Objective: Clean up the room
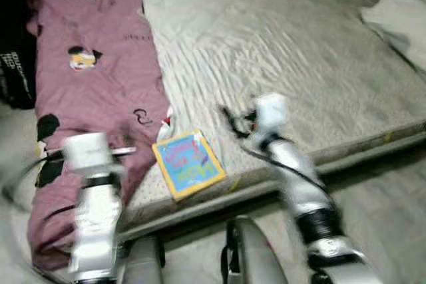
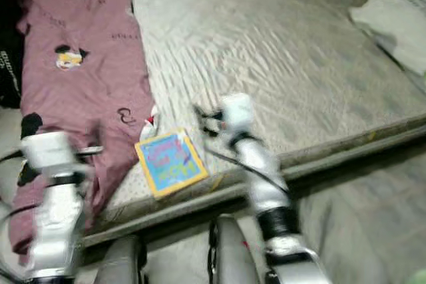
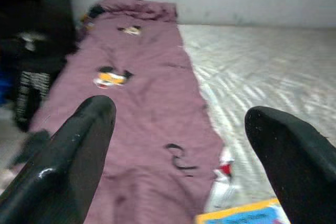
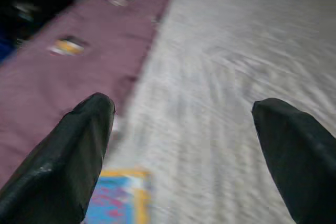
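Book with a yellow border and blue-and-pink cover (image 1: 188, 164) lies flat at the near edge of the bed, between the two arms. The left tool (image 3: 178, 145) hovers over the mauve blanket just left of the book, its two black fingers (image 3: 79, 145) spread wide apart with nothing between them; the book's yellow corner shows near the far fingertip in the left wrist view. The right tool (image 4: 184, 150) is held above the mattress just right of the book, fingers likewise wide apart and empty, and the book's blue cover sits beside one fingertip in the right wrist view.

A long mauve blanket with cartoon-mouse prints (image 1: 93, 64) runs along the bed's left edge from the far end to the near edge, its hem touching or just beside the book's left side. A small red-and-white scrap (image 1: 165, 122) lies at the blanket's edge just beyond the book. A pale folded cloth (image 1: 399, 21) rests at the far right edge of the bed, well apart from the book.

The bed carries a bare grey quilted mattress (image 1: 279, 51). Dark objects stand beside the bed's left side, too blurred to tell. The eye views are motion-blurred.
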Robot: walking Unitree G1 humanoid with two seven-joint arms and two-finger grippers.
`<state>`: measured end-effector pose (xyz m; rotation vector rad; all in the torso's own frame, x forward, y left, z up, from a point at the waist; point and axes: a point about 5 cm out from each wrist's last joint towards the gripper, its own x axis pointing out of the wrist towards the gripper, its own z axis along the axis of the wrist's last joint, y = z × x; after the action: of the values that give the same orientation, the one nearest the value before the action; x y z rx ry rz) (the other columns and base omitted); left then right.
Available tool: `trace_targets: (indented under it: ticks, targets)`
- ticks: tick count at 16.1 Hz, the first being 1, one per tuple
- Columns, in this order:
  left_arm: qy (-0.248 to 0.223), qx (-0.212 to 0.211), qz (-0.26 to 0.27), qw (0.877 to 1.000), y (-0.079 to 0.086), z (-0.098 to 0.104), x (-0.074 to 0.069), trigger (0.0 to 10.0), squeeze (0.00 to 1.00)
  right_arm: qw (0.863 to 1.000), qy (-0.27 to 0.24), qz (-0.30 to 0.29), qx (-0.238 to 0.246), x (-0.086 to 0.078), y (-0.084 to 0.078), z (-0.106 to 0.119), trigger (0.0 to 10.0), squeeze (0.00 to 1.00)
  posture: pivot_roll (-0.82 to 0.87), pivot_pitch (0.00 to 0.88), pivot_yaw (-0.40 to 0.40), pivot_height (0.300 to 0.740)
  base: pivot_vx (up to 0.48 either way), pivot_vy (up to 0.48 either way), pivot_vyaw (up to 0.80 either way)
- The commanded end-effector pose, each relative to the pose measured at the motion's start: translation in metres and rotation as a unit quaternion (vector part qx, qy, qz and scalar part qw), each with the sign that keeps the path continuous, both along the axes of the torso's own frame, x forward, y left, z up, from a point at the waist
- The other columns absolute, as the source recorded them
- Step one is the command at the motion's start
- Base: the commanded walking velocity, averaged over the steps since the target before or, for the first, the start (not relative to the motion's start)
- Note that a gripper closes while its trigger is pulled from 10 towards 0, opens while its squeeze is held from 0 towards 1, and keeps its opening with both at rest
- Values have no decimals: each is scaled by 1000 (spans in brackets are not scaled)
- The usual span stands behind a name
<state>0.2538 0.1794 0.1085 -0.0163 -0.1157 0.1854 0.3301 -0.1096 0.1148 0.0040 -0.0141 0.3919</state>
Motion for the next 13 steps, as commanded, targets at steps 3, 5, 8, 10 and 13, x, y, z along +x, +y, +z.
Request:
trace_targets:
  ticks: [3, 5, 8, 10, 13]
  targets:
    - [21, 6, 18, 1000, 12, -7, -5, 10000, 0, 1000, -2, 15, 8, -1, 12, 2, 10000, 0, -74, 140, -39, 647, 0, 0, 0]
    - [26, -7, 20, 999, 13, -8, -5, 10000, 0, 1000, -2, 14, 12, -1, 11, 2, 10000, 0, -76, 149, -40, 637, 0, 0, 0]
    - [31, -7, 26, 999, 16, -10, -5, 10000, 0, 1000, -1, 11, 14, -2, 9, 2, 10000, 0, -79, 160, -41, 607, 0, 0, 0]
    - [32, -8, 28, 999, 16, -10, -5, 10000, 0, 1000, 1, 11, 13, -2, 9, 2, 10000, 0, -82, 165, -43, 577, 0, 0, 0]
    - [32, -10, 34, 999, 18, -10, -4, 10000, 0, 1000, 5, 12, 10, -1, 9, 1, 10000, 0, -82, 173, -46, 562, 0, 0, 0]
